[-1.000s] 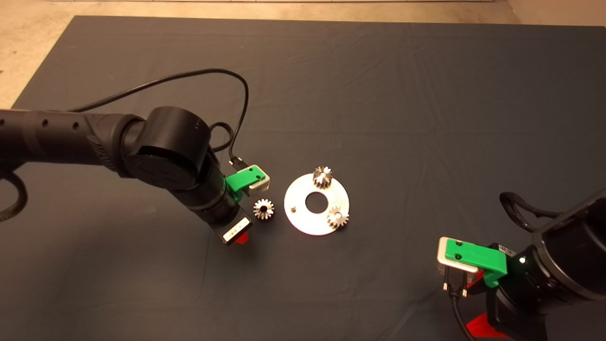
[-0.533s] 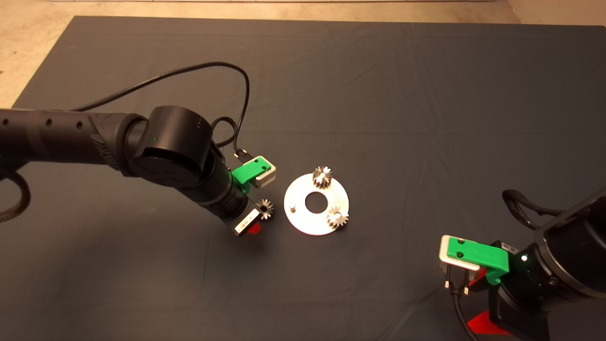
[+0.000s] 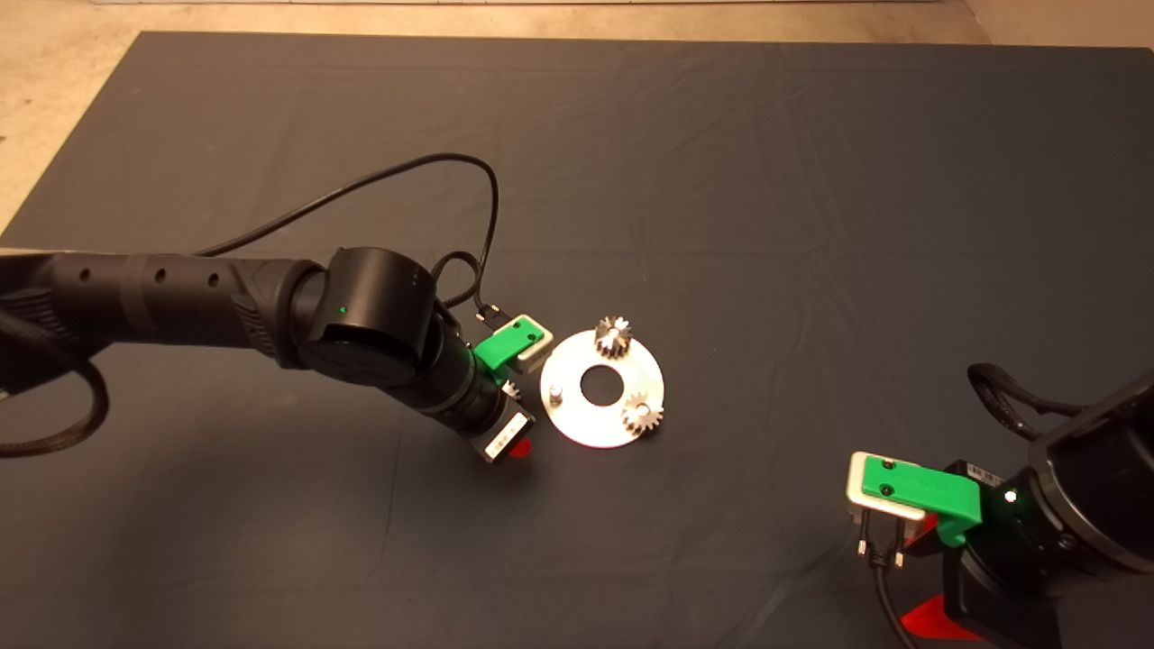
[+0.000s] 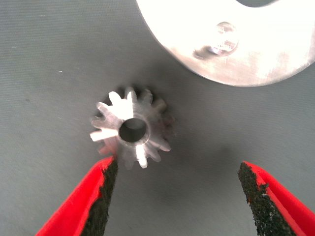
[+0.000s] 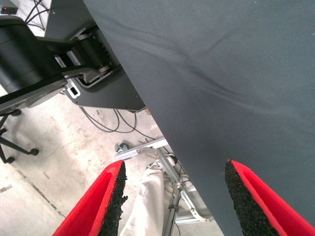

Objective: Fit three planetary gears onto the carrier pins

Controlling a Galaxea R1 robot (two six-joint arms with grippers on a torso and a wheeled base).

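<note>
Gears (image 3: 614, 336) seated at disc (image 3: 577, 424) twelve and four o'clock; nine o'clock pin (image 3: 556, 391) bare. Left gripper (image 4: 179, 196) spread wide beside loose gear (image 4: 131, 129). Right gripper (image 5: 172, 201) part open, parked.

The mat (image 3: 721, 180) is a plain dark grey with faint creases, and the floor (image 3: 54, 54) at the upper left of the frame is pale beige. The disc (image 3: 577, 424) is bright, shiny silver; its bare pin (image 3: 556, 392) is silvery too. The gears (image 3: 614, 336) on it are silvery-grey with dark gaps between the teeth, as is the loose gear (image 4: 132, 129). Both arms are black. The left gripper (image 4: 179, 196) has red fingers (image 4: 83, 206) with black pads; the right gripper (image 5: 172, 206) is coloured alike, with a green mount.
</note>
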